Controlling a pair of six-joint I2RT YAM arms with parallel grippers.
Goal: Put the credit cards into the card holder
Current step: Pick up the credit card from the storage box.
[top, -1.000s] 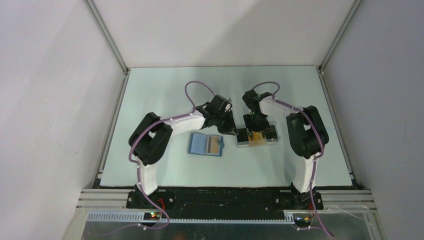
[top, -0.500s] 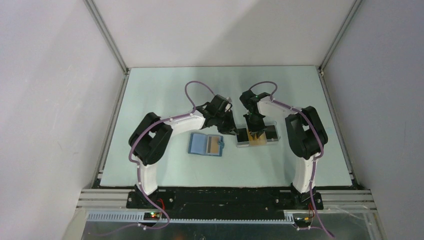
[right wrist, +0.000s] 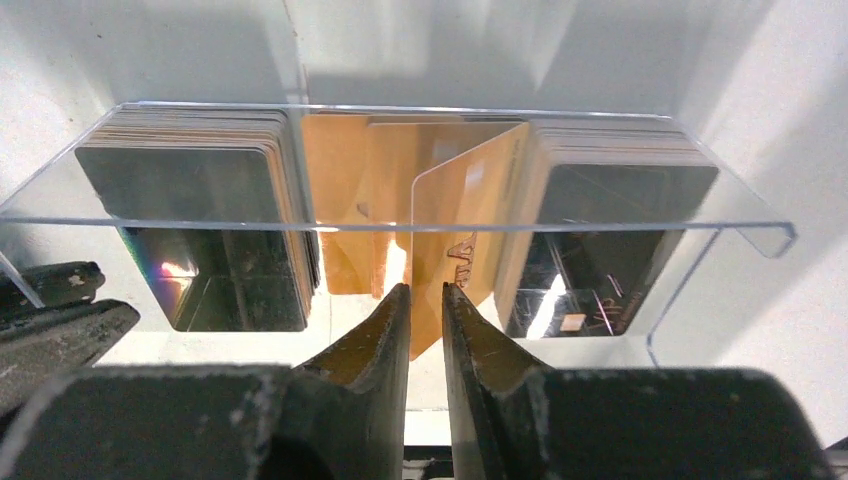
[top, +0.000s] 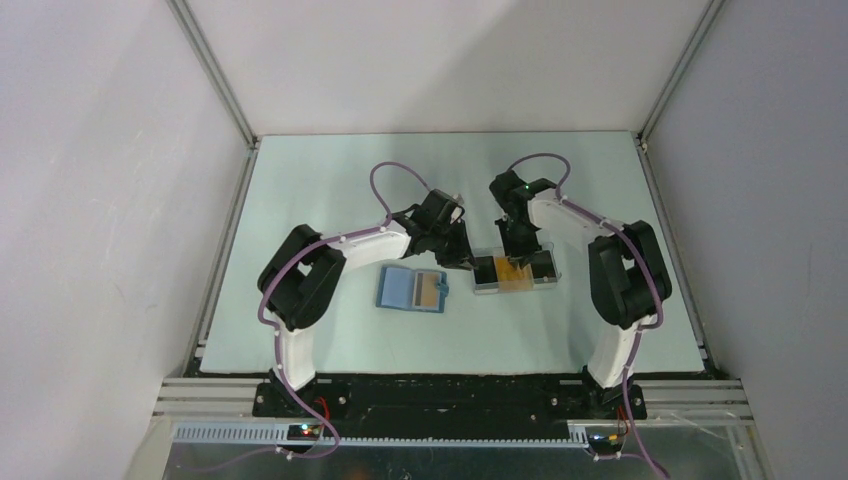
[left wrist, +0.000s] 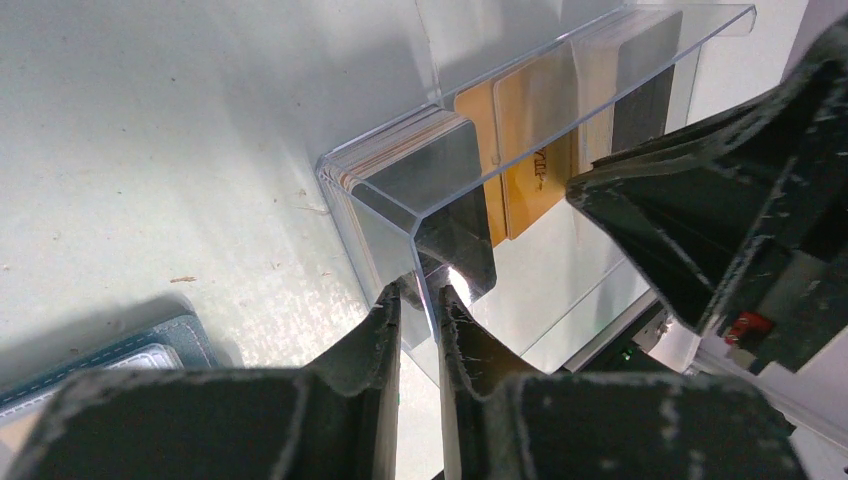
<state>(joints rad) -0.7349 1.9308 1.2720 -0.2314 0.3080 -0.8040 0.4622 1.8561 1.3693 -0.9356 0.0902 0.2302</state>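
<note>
The blue card holder (top: 398, 289) lies open on the table, with a tan card (top: 431, 290) on its right half. To its right, the clear tray (top: 545, 282) holds stacks of black credit cards (right wrist: 205, 190) and orange credit cards (right wrist: 345, 180). My left gripper (left wrist: 420, 292) is shut on the tray's near wall (left wrist: 400, 215). Over the tray's middle compartment my right gripper (right wrist: 424, 290) is nearly shut around one orange card (right wrist: 468, 215), which stands tilted up out of its stack. In the top view the left gripper (top: 465, 263) and right gripper (top: 513, 256) are close together.
The card holder's corner (left wrist: 150, 350) shows at the lower left of the left wrist view, and the right arm's dark gripper body (left wrist: 710, 220) fills its right side. In the right wrist view, the left gripper's fingers (right wrist: 50, 315) sit at the tray's left end.
My right gripper has nearly closed around the orange card, and the right arm's elbow has swung outward to the right. The left gripper still grips the tray wall.
</note>
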